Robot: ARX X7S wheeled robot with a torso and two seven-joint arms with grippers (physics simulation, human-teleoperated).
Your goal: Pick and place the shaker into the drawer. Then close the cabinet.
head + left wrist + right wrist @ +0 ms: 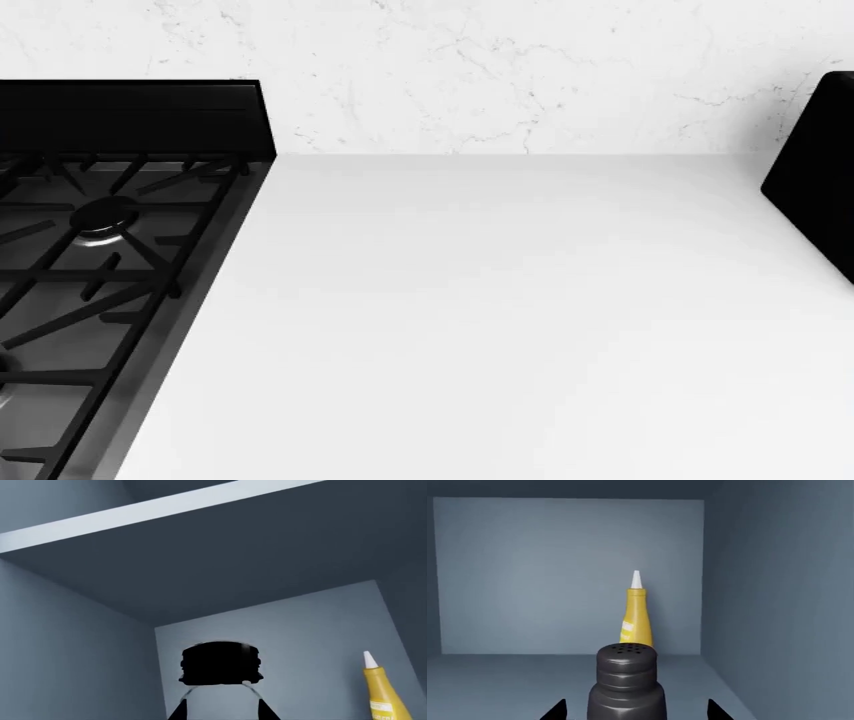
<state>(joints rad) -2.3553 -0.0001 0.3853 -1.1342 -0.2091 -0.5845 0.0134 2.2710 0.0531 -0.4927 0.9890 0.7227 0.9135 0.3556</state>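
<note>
Reaching level into a blue-grey compartment (567, 575), the right arm points its wrist camera straight at the flat back wall, and its gripper (635, 711) shows only as two dark fingertips (555, 711) at the lower edge of that view. Between those tips stands the small round dark-grey shaker (627, 685) with a ribbed neck and a top pierced by several dark holes, upright on the compartment floor. The tips sit apart on either side of the shaker's body with a gap on each side, so the claw is spread and not pinching it. Behind the shaker, nearer the back wall, stands a yellow squeeze bottle (638, 617) with a white pointed nozzle, also upright.

The left wrist camera is tilted upward inside the same kind of blue-grey space, taking in a pale shelf edge (167, 507) overhead. The yellow bottle (383, 692) shows at the side of that view, and a black ribbed shape (220, 664) sits just above two dark fingertips (180, 711) of the left gripper (222, 712); what that shape is, and whether that claw grips it, cannot be told.

In the head view neither arm appears: only a white counter (507, 320), a black gas hob (94, 270) and a marbled white wall (534, 70).
</note>
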